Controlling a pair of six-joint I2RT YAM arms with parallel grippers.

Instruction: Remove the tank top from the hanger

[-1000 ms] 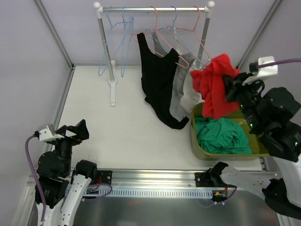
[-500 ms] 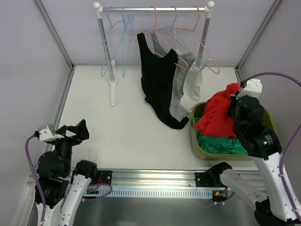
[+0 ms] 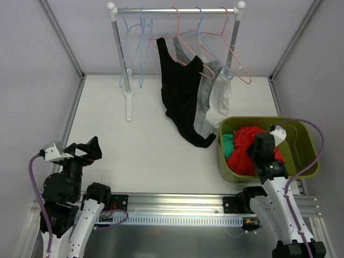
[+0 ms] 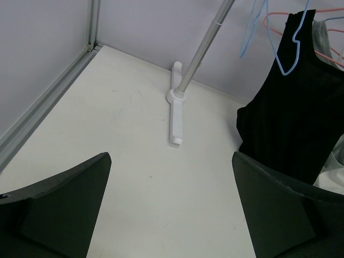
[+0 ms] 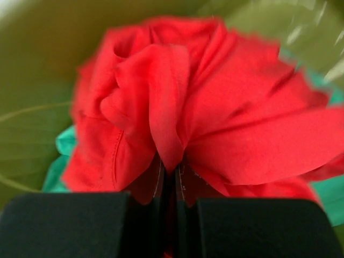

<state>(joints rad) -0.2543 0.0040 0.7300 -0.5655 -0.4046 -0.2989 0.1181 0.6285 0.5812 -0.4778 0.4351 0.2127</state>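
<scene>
My right gripper (image 3: 257, 151) is shut on a red tank top (image 3: 245, 145), pressed down into the olive bin (image 3: 301, 127). In the right wrist view the jaws pinch a fold of the red tank top (image 5: 177, 123), which lies bunched on a green garment (image 5: 63, 141). A black tank top (image 3: 180, 91) and a grey one (image 3: 207, 86) hang from hangers on the rail (image 3: 177, 10). An empty pink hanger (image 3: 236, 64) hangs at the right. My left gripper (image 3: 88, 148) is open and empty at the near left, above bare table (image 4: 172, 215).
Two empty blue hangers (image 3: 134, 37) hang at the left of the rail. The rack's left post (image 3: 122, 59) stands on a white foot (image 3: 129, 105); it also shows in the left wrist view (image 4: 177, 115). Grey walls enclose the table.
My right gripper has carried the red tank top from beside the rack down into the olive bin. The left arm has not moved.
</scene>
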